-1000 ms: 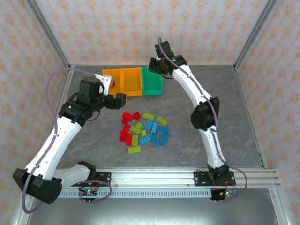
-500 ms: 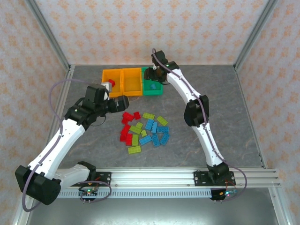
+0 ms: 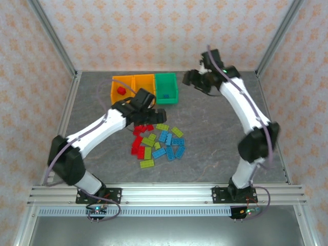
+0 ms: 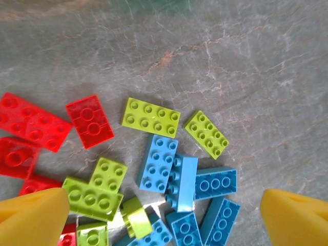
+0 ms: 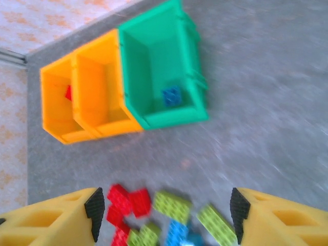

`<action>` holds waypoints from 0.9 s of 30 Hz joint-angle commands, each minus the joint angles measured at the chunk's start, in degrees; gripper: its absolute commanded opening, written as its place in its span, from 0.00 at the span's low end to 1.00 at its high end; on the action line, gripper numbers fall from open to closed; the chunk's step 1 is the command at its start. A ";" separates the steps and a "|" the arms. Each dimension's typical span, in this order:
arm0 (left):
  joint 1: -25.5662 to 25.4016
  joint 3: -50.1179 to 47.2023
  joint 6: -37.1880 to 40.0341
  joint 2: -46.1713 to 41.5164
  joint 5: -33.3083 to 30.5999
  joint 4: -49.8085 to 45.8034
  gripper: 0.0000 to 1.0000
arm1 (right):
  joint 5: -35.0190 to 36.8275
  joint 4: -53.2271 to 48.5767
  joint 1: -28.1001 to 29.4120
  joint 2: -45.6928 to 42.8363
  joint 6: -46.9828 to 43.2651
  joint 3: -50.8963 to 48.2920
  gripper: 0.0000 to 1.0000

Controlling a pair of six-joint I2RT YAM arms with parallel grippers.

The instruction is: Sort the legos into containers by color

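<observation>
The legos (image 3: 159,143) lie in a loose pile of red, lime and blue bricks mid-table. My left gripper (image 3: 154,117) hovers over the pile's far edge. In the left wrist view it (image 4: 164,220) is open, and a blue brick (image 4: 159,163), a lime one (image 4: 151,117) and a red one (image 4: 89,120) lie flat below it. The containers stand in a row at the back: two orange bins (image 3: 117,82) (image 3: 144,78) and a green bin (image 3: 165,77). My right gripper (image 3: 188,78) hangs to the right of the green bin, open and empty (image 5: 166,215).
A red brick (image 5: 68,93) lies in the left orange bin (image 5: 54,110). A blue brick (image 5: 172,96) sits in the green bin (image 5: 154,56). The middle orange bin (image 5: 97,84) looks bare inside. Cage posts and patterned walls frame the grey table (image 3: 225,138).
My left arm swung from the left orange bin down over the pile. My right gripper opened over the green bin, left a blue brick there and drew back to the right.
</observation>
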 commanded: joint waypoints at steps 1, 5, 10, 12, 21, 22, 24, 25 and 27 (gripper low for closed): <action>-0.61 4.97 2.39 6.29 -2.55 -5.44 0.96 | 5.74 2.30 -0.44 -10.32 2.59 -14.02 0.69; -0.85 10.75 7.86 14.58 -5.23 -7.16 0.93 | 8.59 2.82 -0.48 -22.43 7.84 -28.28 0.70; -0.85 16.41 12.24 22.99 -4.82 -7.70 0.89 | 9.52 2.17 -0.50 -28.93 12.29 -35.85 0.70; -0.89 18.24 13.73 25.41 -3.87 -8.05 0.85 | 10.60 0.75 -0.46 -31.06 12.60 -36.30 0.70; -0.85 18.91 16.31 30.22 -4.62 -8.74 0.76 | 12.16 -2.08 -0.47 -31.29 11.69 -34.59 0.71; -0.85 18.91 16.41 30.44 -4.47 -8.68 0.77 | 12.02 -2.16 -0.47 -31.32 11.71 -34.63 0.71; -0.86 18.78 16.84 31.11 -3.16 -8.22 0.77 | 12.04 -2.48 -0.51 -31.13 11.67 -34.43 0.71; -0.87 18.89 16.99 31.54 -2.52 -8.26 0.77 | 11.98 -2.66 -0.49 -31.09 11.66 -34.54 0.71; -0.90 18.95 17.11 32.62 -1.25 -8.46 0.77 | 11.79 -3.18 -0.49 -31.10 11.54 -34.50 0.71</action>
